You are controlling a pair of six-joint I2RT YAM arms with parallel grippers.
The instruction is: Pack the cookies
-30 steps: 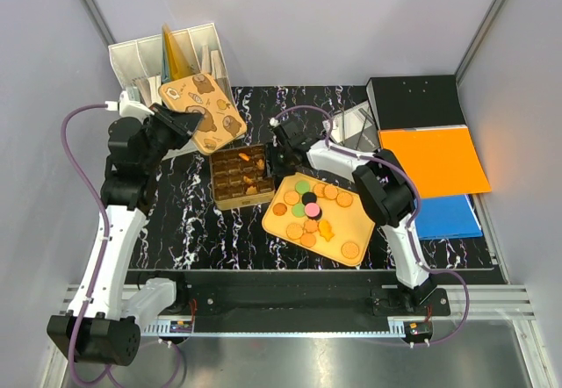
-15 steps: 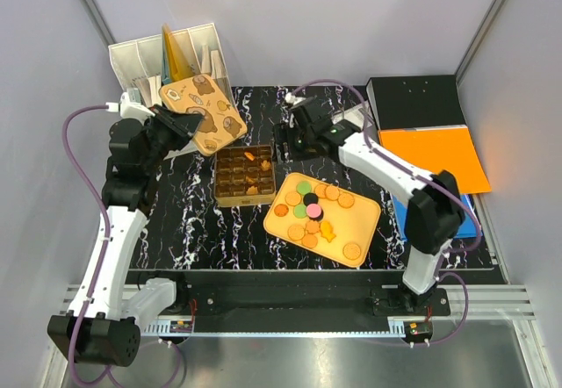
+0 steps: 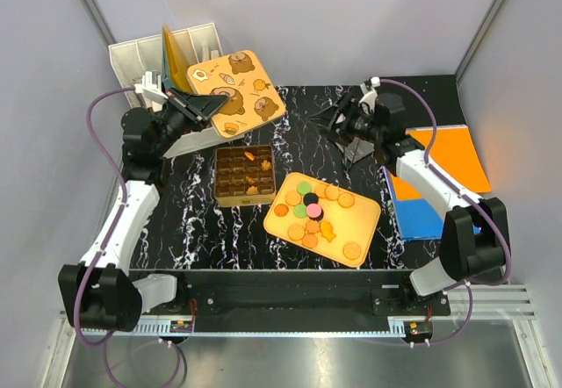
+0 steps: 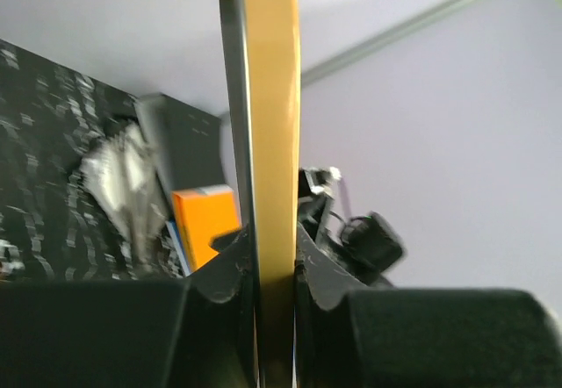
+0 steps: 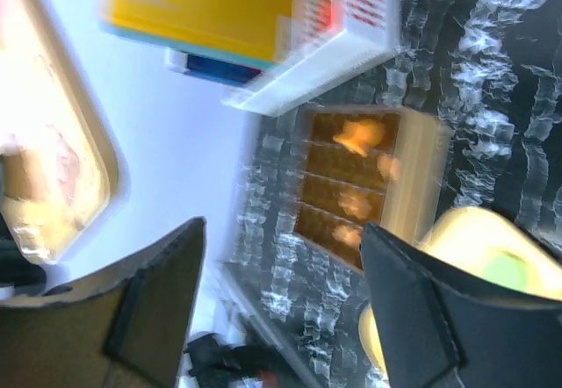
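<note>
The cookies (image 3: 309, 211), round tan, green, pink and dark discs plus an orange fish shape, lie on a yellow tray (image 3: 367, 227). A gold box (image 3: 244, 176) with brown compartments stands left of the tray and holds a few orange cookies (image 3: 251, 155). My left gripper (image 3: 197, 111) is shut on the box's tan lid with bear pictures (image 3: 235, 92), held tilted in the air behind the box. The lid shows edge-on in the left wrist view (image 4: 268, 125). My right gripper (image 3: 334, 125) is open and empty, above the table's back right; its view shows the box (image 5: 360, 186).
A white divider rack (image 3: 145, 59) with a yellow card stands at the back left. An orange folder (image 3: 448, 155), a blue one (image 3: 423, 218) and a black one (image 3: 417, 85) lie at the right. A white packet (image 3: 356, 148) lies under the right wrist.
My right gripper has pulled away from the box, back and to the right. My left gripper has swung the lid up and to the right, behind the box.
</note>
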